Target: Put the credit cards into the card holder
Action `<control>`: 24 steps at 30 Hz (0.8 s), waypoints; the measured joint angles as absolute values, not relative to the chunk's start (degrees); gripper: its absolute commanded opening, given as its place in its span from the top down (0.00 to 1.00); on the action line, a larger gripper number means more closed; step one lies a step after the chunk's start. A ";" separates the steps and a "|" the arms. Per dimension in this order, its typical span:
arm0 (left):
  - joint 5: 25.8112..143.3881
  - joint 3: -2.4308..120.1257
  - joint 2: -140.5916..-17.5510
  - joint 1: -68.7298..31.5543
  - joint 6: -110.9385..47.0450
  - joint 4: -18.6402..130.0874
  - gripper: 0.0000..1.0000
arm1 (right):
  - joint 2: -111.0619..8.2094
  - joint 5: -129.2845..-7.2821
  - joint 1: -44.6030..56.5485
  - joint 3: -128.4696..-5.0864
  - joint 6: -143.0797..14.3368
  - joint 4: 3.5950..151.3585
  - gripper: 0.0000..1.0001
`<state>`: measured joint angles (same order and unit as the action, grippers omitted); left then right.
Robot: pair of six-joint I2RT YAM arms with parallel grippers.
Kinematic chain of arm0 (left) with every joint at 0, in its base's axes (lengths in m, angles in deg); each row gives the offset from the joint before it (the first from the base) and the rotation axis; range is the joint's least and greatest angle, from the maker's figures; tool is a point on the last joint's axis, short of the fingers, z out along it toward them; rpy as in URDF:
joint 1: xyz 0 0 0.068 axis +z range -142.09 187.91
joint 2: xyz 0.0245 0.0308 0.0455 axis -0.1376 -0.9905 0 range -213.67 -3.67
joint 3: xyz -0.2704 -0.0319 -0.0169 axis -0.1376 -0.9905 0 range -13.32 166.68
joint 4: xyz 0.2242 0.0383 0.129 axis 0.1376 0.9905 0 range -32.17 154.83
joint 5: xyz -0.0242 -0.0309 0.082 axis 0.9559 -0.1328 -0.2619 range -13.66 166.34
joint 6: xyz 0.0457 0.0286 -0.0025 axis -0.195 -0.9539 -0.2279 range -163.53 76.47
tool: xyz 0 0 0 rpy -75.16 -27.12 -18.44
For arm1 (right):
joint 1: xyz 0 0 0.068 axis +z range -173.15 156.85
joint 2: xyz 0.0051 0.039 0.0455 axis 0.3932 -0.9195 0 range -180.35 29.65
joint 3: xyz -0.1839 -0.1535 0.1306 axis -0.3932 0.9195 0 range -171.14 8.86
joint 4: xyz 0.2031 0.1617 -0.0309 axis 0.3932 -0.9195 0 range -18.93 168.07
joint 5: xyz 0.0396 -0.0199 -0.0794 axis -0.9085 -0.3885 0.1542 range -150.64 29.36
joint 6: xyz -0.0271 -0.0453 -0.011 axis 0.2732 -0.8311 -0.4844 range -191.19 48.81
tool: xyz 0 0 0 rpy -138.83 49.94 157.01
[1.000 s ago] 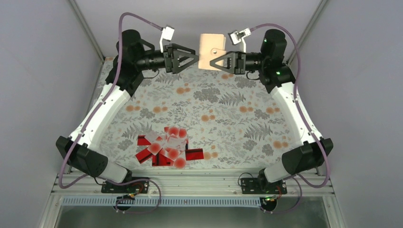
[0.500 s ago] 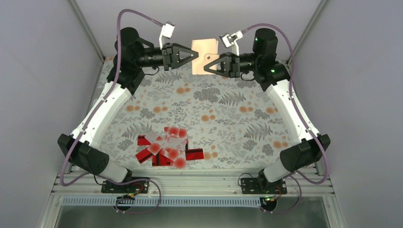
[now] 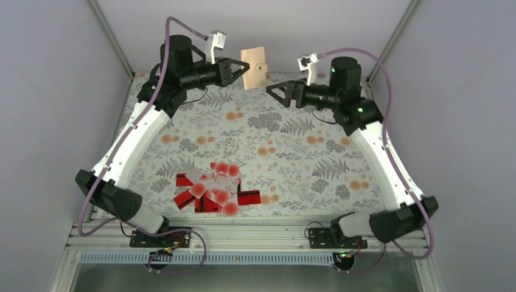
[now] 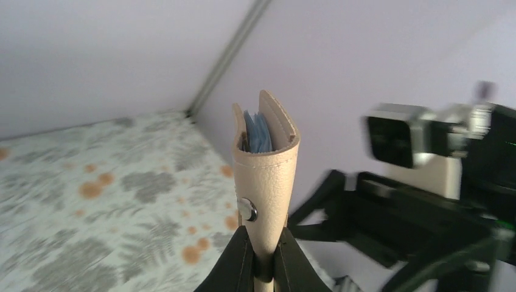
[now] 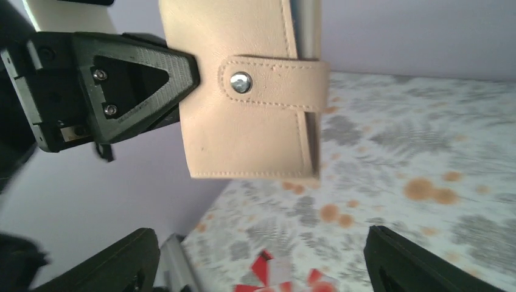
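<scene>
White arms (image 3: 137, 137), black joints (image 3: 112, 198), purple cables (image 3: 182, 21).

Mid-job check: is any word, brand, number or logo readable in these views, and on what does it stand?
No text can be read in any view.
card holder: plain tan leather with a metal snap, no stamp or brand showing.
credit cards: only red faces, black stripes and red dots; any print is too small to read.
table cover: floral pattern only.

Lab test cell: plain walls (image 3: 55, 91), aluminium frame (image 3: 243, 234).
</scene>
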<state>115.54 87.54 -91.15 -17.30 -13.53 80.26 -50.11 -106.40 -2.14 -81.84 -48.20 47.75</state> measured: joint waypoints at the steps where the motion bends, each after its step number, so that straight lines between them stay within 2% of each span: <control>1: 113.24 87.17 -91.17 -17.30 -14.10 81.71 0.98 | -48.01 -103.08 -2.10 -79.98 -47.83 47.33 0.20; 6: 104.79 86.09 -91.45 -18.96 -16.17 86.41 0.98 | -42.40 -92.91 -1.85 -77.62 -45.95 46.13 0.36; 13: 98.36 86.27 -92.63 -23.29 -18.07 88.63 0.98 | -46.18 -82.23 0.55 -80.53 -41.10 43.31 0.38; 20: 94.99 87.10 -94.71 -26.24 -18.82 89.71 0.98 | -50.66 -80.08 3.98 -81.86 -36.62 42.52 0.41; 24: 94.34 87.45 -94.84 -27.38 -18.93 89.66 0.98 | -51.64 -80.04 4.88 -82.80 -34.91 42.72 0.49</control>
